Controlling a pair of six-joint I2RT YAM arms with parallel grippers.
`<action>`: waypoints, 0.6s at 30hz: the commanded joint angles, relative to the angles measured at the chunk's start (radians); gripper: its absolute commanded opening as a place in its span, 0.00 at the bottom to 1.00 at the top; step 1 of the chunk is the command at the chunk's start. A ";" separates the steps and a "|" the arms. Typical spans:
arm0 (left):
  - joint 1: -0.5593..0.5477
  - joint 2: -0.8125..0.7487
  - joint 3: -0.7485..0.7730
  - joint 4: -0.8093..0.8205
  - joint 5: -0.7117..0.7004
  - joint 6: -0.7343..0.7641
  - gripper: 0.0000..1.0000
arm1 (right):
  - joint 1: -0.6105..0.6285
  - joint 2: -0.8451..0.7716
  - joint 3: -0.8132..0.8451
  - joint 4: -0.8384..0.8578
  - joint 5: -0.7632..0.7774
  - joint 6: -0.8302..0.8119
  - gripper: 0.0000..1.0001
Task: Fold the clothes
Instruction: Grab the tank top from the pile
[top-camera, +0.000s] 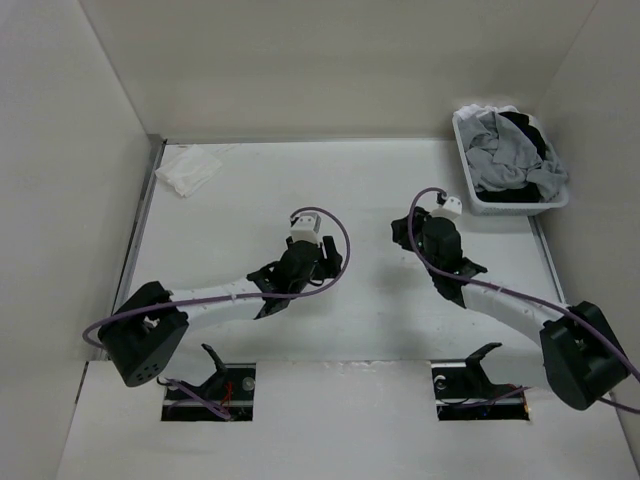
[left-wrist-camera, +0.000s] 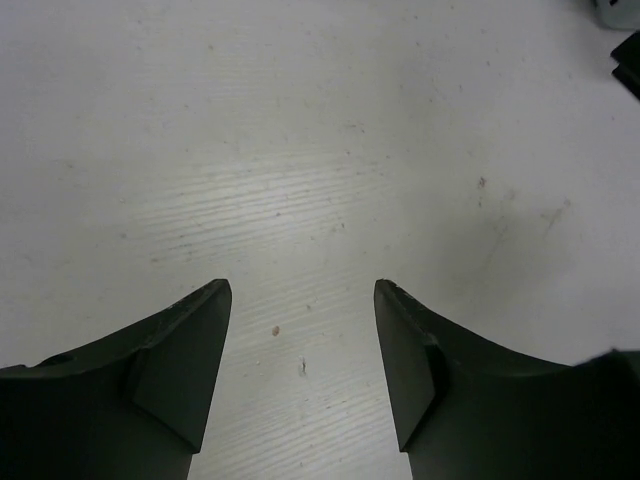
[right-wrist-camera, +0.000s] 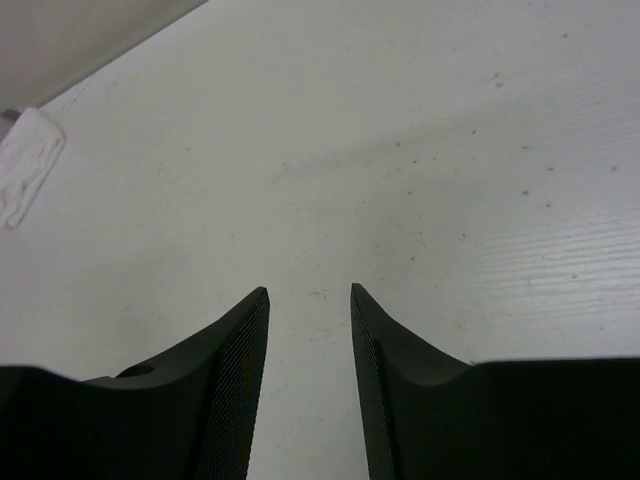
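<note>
The clothes, a light grey T-shirt (top-camera: 503, 152), lie crumpled in a white basket (top-camera: 468, 170) at the back right, tangled with black and white garments. My left gripper (top-camera: 328, 262) hovers over the bare white table near its middle, jaws wide apart with nothing between them; the left wrist view shows the left gripper (left-wrist-camera: 303, 292) over only table. My right gripper (top-camera: 404, 232) hangs a little to the right of it, in front of and left of the basket. In the right wrist view the right gripper (right-wrist-camera: 310, 293) is open with bare table between its fingers.
A small white cloth (top-camera: 188, 168) lies at the back left corner, also visible as the small white cloth (right-wrist-camera: 25, 168) in the right wrist view. White walls close in the table on the left, back and right. A dark part of the right arm (left-wrist-camera: 628, 62) shows in the left wrist view.
</note>
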 joint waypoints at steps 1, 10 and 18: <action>-0.050 0.031 0.007 0.152 0.094 0.024 0.58 | 0.010 -0.099 0.014 -0.118 0.083 0.009 0.33; -0.087 -0.041 -0.128 0.358 0.083 0.073 0.57 | -0.198 -0.173 0.287 -0.424 0.118 -0.026 0.01; -0.058 -0.035 -0.137 0.368 0.091 0.075 0.43 | -0.551 0.140 0.622 -0.516 0.064 -0.060 0.01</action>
